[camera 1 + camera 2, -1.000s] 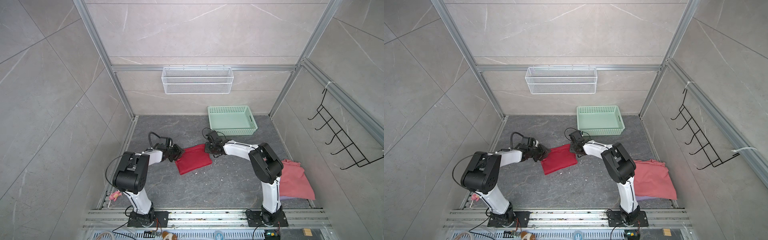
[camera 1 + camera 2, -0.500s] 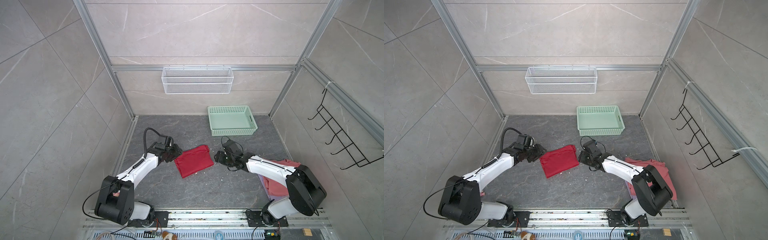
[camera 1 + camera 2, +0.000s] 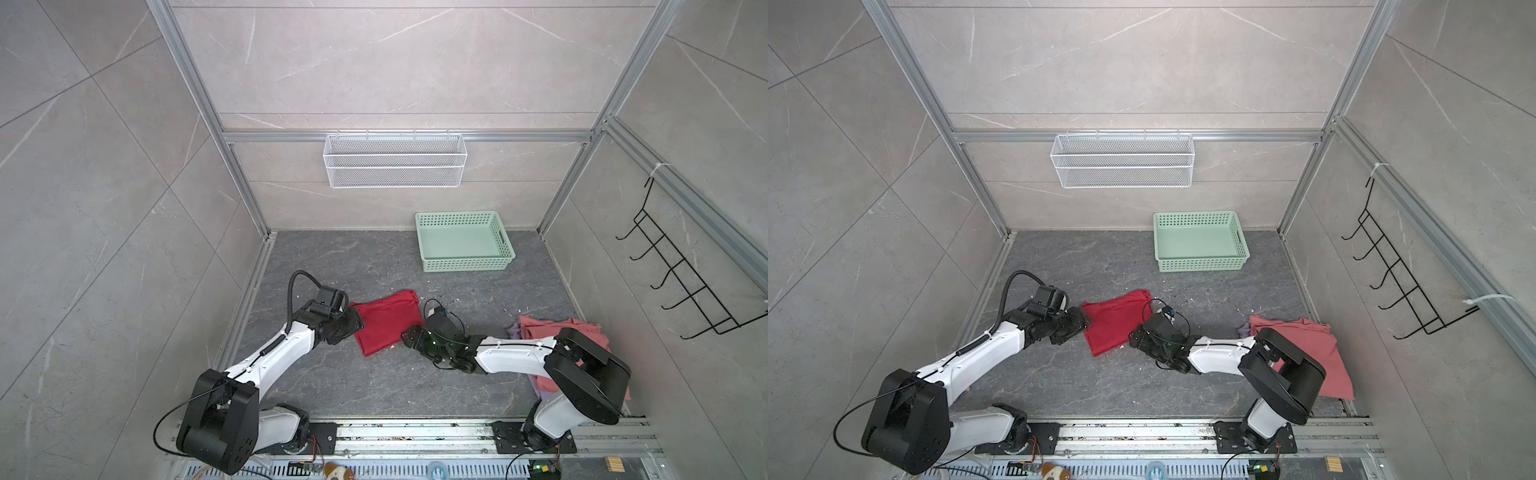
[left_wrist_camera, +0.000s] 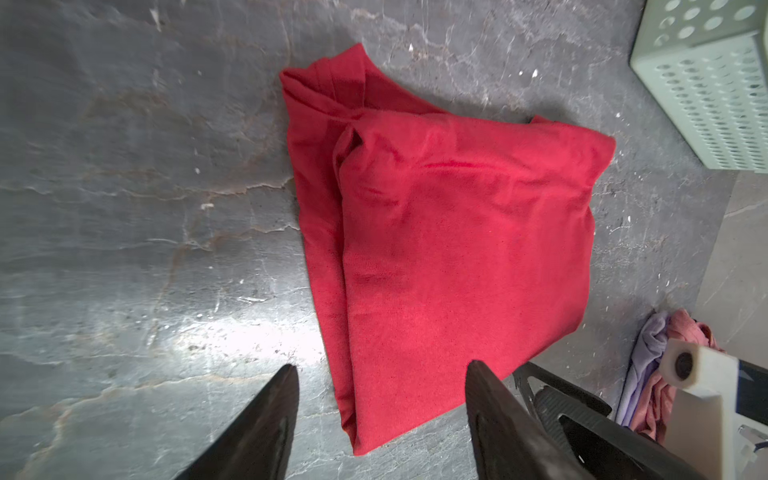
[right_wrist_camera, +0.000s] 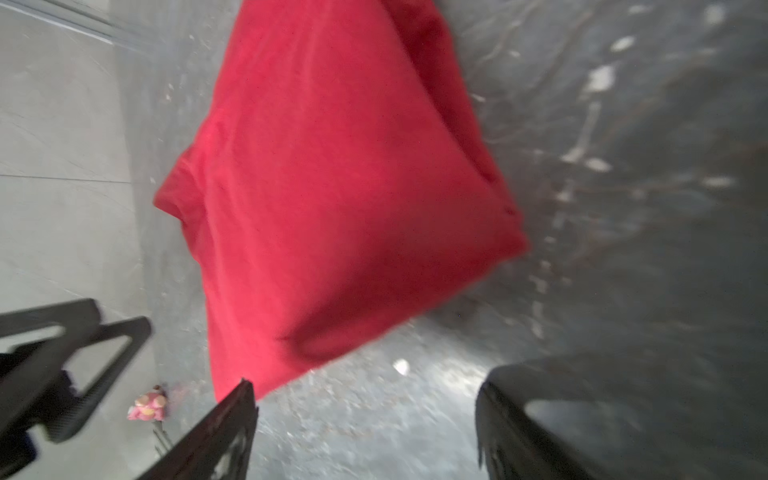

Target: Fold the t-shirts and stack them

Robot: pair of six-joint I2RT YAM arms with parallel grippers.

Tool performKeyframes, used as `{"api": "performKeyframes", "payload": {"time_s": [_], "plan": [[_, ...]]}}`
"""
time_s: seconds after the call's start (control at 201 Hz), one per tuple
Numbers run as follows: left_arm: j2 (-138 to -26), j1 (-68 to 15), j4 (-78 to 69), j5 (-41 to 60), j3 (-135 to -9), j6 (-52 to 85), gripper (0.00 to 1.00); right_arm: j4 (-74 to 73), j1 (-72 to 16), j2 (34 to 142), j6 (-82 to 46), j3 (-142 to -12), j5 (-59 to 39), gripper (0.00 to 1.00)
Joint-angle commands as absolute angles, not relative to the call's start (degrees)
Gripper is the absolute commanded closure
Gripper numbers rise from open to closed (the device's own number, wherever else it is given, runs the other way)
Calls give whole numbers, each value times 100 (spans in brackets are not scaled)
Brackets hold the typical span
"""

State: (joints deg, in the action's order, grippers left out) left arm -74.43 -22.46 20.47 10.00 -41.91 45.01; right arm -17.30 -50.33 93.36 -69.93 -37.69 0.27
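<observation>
Red soft shirt, folded into a rumpled rectangle, lies mid-bench on grey veined stone. The left gripper and right gripper flank it, jaws spread.

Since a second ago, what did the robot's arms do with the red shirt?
Both arms let go: the left gripper and right gripper opened their jaws. The right gripper pulled back from the far corner of the red t-shirt to its near edge; the left gripper rose and drew back a little. The red t-shirt, pink t-shirt and green basket stayed put.
</observation>
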Motion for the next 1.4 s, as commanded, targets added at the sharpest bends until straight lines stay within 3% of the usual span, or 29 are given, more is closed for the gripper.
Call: {"api": "performKeyframes", "payload": {"time_s": [0.0,0.259,0.338,0.523,0.657,0.881,0.99,1.175,1.394], "plan": [[-7682,-2318,1547,1307,-4132,4632,35,-2212,-5094,9800,-7524,-3655,217,18],[-8370,-2478,1119,1613,-3850,4792,36,-2856,-5112,10602,-7916,-3761,269,24],[-8618,-2595,1006,1708,-3833,4851,37,-2837,-5099,10667,-7905,-3816,388,35],[-8753,-2724,869,1760,-3582,5048,39,-2064,-5083,10567,-7512,-4139,705,76],[-8430,-2725,1077,1639,-3633,5046,38,-1231,-4991,10247,-7226,-4355,979,95],[-7840,-2704,1734,1518,-4046,4839,31,-230,-4587,9538,-7226,-4400,1073,100],[-7779,-2707,1754,1829,-4105,4873,23,234,-4349,9211,-7142,-4513,910,100],[-8076,-2731,96,2812,-3780,5751,19,508,-3986,8911,-7091,-4639,417,100],[-8718,-2898,-1032,3265,-4165,6411,18,805,-3721,8777,-6916,-4896,-149,100]]}}
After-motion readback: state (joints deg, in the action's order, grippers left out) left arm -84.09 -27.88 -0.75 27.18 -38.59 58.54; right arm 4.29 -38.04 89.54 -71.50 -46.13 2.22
